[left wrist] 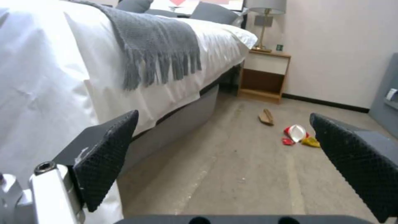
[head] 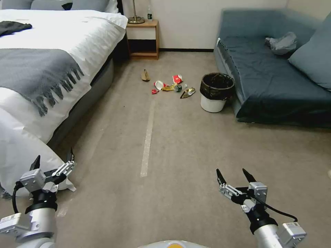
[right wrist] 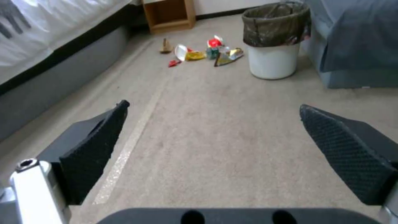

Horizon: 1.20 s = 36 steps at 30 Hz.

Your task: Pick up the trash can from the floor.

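Fingers spread on left gripper, right gripper; trash can upright, mouth up.

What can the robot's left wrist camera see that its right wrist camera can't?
Left wrist alone: the lamp on the nightstand.

Right wrist alone: the trash can standing upright on the floor beside the blue sofa.

Both: the white bed, the wooden nightstand, the scattered litter and the tan carpet. Each also looks out through its own open gripper, the left gripper and the right gripper, both empty.
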Tool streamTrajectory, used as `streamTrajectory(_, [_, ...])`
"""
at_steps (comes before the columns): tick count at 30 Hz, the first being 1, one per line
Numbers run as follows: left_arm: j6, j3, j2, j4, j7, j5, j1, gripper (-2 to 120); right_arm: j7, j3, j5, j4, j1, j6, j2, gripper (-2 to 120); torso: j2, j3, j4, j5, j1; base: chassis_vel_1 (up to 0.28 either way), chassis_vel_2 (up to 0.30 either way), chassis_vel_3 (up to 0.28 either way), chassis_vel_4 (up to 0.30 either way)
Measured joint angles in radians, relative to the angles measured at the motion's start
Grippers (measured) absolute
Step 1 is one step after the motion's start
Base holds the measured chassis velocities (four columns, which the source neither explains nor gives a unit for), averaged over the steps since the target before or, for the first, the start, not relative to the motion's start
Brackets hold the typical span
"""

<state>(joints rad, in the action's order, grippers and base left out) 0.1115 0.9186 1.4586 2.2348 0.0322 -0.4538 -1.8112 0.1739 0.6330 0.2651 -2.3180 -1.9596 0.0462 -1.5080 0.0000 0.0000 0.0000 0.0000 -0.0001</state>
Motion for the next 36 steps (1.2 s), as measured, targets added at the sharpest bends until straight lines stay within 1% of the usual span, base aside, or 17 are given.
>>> streamTrajectory(8, [-0.001, -0.009, -0.002, -0.012, -0.016, 0.001, 0.004, 100, -0.005, 0.003, 0.004, 0.007, 0.003, 0.0, 0.003, 100, 0.0, 0.0, -0.0001, 0.0, 0.0, -0.028, -0.022, -0.021, -0.024])
streamTrajectory(25, [-0.006, -0.011, -0.004, -0.025, -0.024, 0.004, 0.012, 100, -0.009, 0.005, 0.022, 0.025, 0.016, -0.002, 0.007, 100, 0.0, 0.0, -0.0004, 0.0, 0.0, -0.085, -0.089, -0.079, -0.076])
streamTrajectory(29, [-0.023, -0.011, -0.002, -0.025, -0.023, 0.002, 0.015, 100, -0.003, 0.007, 0.025, 0.034, 0.018, -0.031, 0.007, 100, 0.0, 0.0, 0.0003, -0.0001, 0.0, -0.008, -0.007, -0.013, -0.005])
streamTrajectory(30, [-0.025, -0.012, -0.002, -0.025, -0.023, 0.002, 0.015, 100, 0.001, 0.008, 0.028, 0.04, 0.02, -0.05, 0.008, 100, 0.0, 0.0, 0.0003, 0.0, 0.0, 0.0, 0.0, 0.0, 0.0])
streamTrajectory(36, [-0.026, -0.012, 0.001, -0.026, -0.022, 0.001, 0.015, 100, 0.007, 0.008, 0.034, 0.046, 0.023, -0.07, 0.01, 100, 0.0, 0.0, 0.0001, 0.0, 0.0, 0.0, 0.0, 0.0, 0.0])
